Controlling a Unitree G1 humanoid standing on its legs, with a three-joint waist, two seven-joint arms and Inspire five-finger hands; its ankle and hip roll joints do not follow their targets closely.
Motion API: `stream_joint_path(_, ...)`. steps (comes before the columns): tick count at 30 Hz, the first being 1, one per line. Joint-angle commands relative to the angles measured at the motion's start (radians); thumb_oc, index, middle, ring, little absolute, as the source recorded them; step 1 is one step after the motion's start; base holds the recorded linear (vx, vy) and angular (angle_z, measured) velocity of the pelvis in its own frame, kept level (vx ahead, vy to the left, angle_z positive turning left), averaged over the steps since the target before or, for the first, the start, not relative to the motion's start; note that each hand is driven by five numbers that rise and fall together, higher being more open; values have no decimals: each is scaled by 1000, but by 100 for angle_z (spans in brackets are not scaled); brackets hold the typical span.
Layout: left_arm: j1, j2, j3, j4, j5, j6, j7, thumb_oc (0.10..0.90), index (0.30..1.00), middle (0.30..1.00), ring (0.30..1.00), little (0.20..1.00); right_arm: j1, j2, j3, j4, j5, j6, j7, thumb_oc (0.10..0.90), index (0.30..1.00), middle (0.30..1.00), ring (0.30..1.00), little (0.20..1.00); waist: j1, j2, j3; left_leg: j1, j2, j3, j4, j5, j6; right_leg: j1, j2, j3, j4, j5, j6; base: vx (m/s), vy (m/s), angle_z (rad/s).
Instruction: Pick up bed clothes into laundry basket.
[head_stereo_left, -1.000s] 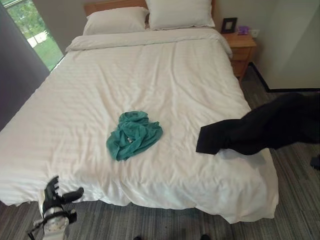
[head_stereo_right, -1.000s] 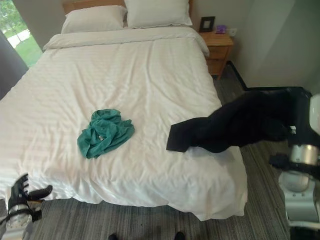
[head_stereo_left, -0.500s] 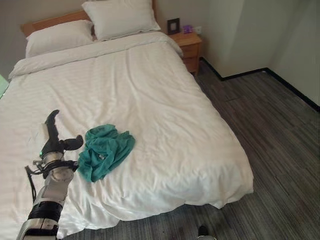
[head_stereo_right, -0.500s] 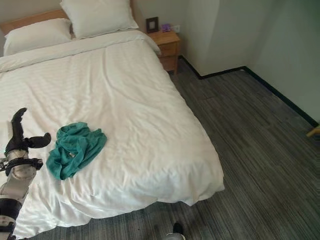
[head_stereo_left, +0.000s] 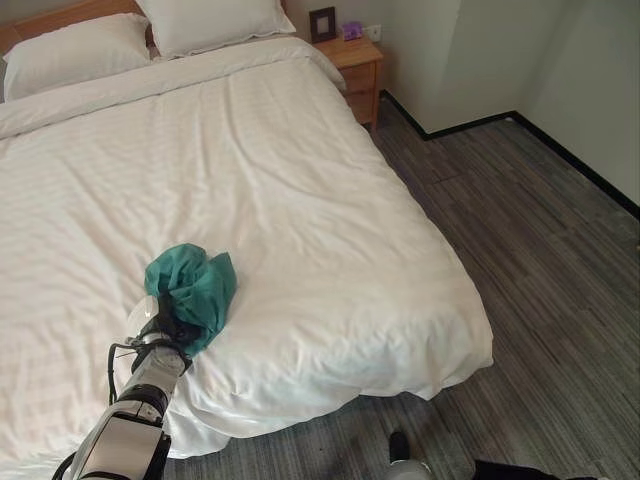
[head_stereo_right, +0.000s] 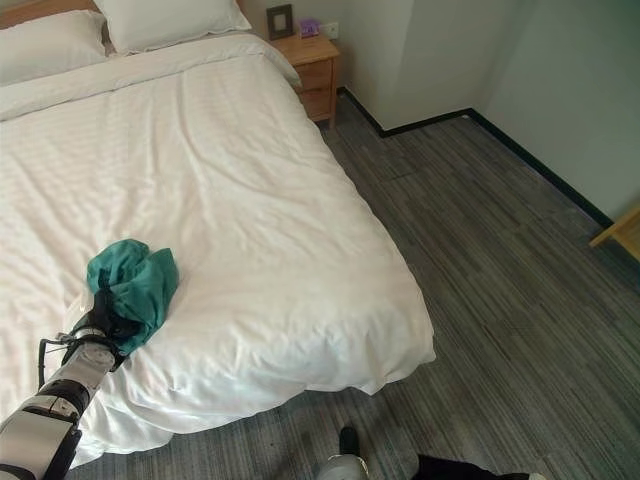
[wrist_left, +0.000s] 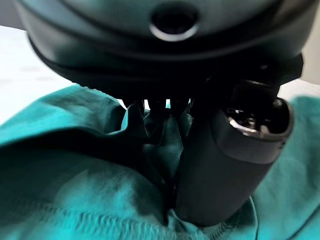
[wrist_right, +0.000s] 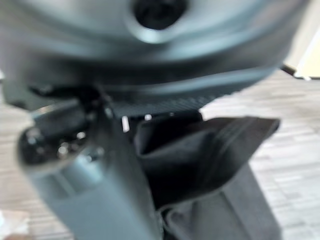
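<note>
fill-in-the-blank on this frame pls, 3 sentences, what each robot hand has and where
1. The left robot hand is open around a crumpled ____ cloth garment.
2. That garment lies on the white ____.
3. The right robot hand pinches a ____ fabric garment above the grey striped floor.

Missing words: teal; bed; black

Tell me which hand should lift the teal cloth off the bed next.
Left. The left hand is already at the teal cloth on the bed. The right hand is holding a black garment, so it is not free.
</note>
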Motion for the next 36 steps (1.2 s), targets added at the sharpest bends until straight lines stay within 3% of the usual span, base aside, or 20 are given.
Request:
stream_joint_path(1,-76,3,30,122,8,17,-60,400,300,300,300,300,-25,-97,-51,20,33,0,-20,400,300,300,300,300,22,-17,-4,21,-5,2,2,-130,-19,37,-47,-127,5,-103,97,0,0,0)
stream_joint_path(7,-149,14,-16,-13,-10,-19,-27,400,300,300,300,300,-41,-89,-22,-82,17,-12,-24,400,300,300,300,300,47,-27,-2,24,-8,-9,2,-131,-15,51,-49,-141,5,-100,95,-6,-3,0)
stream_joint_path(12,-126,116,-2,-573,-9,-90,72,400,300,300,300,300,-27,-35,-1,-188,-11,-27,-29,400,300,300,300,300,101,-52,-6,21,-11,-37,2,-132,-10,69,-58,-167,5,-93,92,-20,-40,12)
stream_joint_path(13,-59,157,30,-829,53,-121,117,400,300,300,300,300,-10,-13,-13,-228,-25,-34,-32,400,300,300,300,300,120,-64,-4,23,-12,-51,2,-141,-9,80,-62,-171,5,-96,94,19,-29,22)
stream_joint_path(17,125,81,156,-1239,109,-193,165,400,300,300,300,300,27,22,-47,-323,-77,-40,-45,400,300,300,300,300,140,-89,-4,9,-13,-69,2,-145,-4,59,-74,-166,5,-83,94,-33,-1,10)
stream_joint_path(19,203,10,156,-1365,77,-240,136,400,300,300,300,300,39,33,-63,-377,-104,-39,-63,400,300,300,300,300,142,-100,8,0,-13,-75,2,-150,-5,37,-80,-155,5,-71,99,-94,-5,-2)
stream_joint_path(23,279,-53,116,-1463,21,-271,79,400,300,300,300,300,45,36,-75,-466,-145,-32,-90,400,300,300,300,300,141,-101,35,-33,-9,-83,2,-145,-1,-2,-87,-143,5,-48,103,-189,1,2)
stream_joint_path(24,326,-45,82,-1496,-1,-283,31,400,300,300,300,300,13,22,-58,-516,-175,-28,-108,400,300,300,300,300,159,-89,75,-41,15,-47,2,-138,9,-23,-101,-217,89,-68,86,-243,25,-5)
stream_joint_path(25,328,-45,84,-1498,-3,-282,29,400,300,300,300,300,14,22,-58,-518,-176,-26,-107,400,300,300,300,300,161,-90,75,-40,16,-44,2,-139,8,-30,-104,-212,103,-76,85,-374,70,-36)
stream_joint_path(26,346,-46,58,-1487,-31,-279,6,400,300,300,300,300,-7,16,-46,-543,-190,-27,-120,400,300,300,300,300,177,-82,87,-45,32,-12,2,-123,16,-26,-118,-287,175,-113,68,-284,153,-57)
stream_joint_path(28,396,-45,2,-1439,-55,-250,-72,400,300,300,300,300,-59,28,-13,-588,-233,-27,-126,400,300,300,300,300,214,-71,83,-40,60,71,2,-99,41,58,-160,-435,370,-211,35,-353,190,-69)
stream_joint_path(29,419,-50,-10,-1427,-62,-241,-95,400,300,300,300,300,-66,40,-7,-597,-243,-27,-125,400,300,300,300,300,225,-73,75,-41,67,98,2,-89,48,92,-173,-466,401,-234,25,-290,58,-97)
stream_joint_path(31,464,-44,11,-1390,-51,-218,-107,400,300,300,300,300,-61,56,4,-612,-251,-41,-106,400,300,300,300,300,253,-81,53,-41,91,181,3,-72,64,168,-210,-551,447,-228,31,-345,-30,-91)
stream_joint_path(32,486,-54,28,-1365,-47,-213,-101,400,300,300,300,300,-34,50,5,-620,-254,-52,-96,400,300,300,300,300,270,-92,42,-41,103,225,5,-62,69,209,-233,-575,435,-198,43,-622,-223,-105)
stream_joint_path(33,516,-59,48,-1331,-41,-196,-91,400,300,300,300,300,-42,51,27,-636,-267,-55,-87,400,300,300,300,300,317,-92,30,-64,141,276,12,-35,71,270,-287,-617,408,-130,60,-633,-261,-117)
stream_joint_path(34,536,-64,60,-1308,-32,-190,-81,400,300,300,300,300,-40,52,48,-653,-284,-51,-82,400,300,300,300,300,341,-96,29,-56,153,284,16,-33,66,275,-319,-585,390,-67,82,-619,-255,-141)
stream_joint_path(36,548,-77,78,-1286,-45,-190,-69,400,300,300,300,300,-38,36,70,-708,-311,-60,-74,400,300,300,300,300,380,-87,31,-63,182,316,23,16,48,295,-304,-553,282,-111,82,-356,-136,-121)
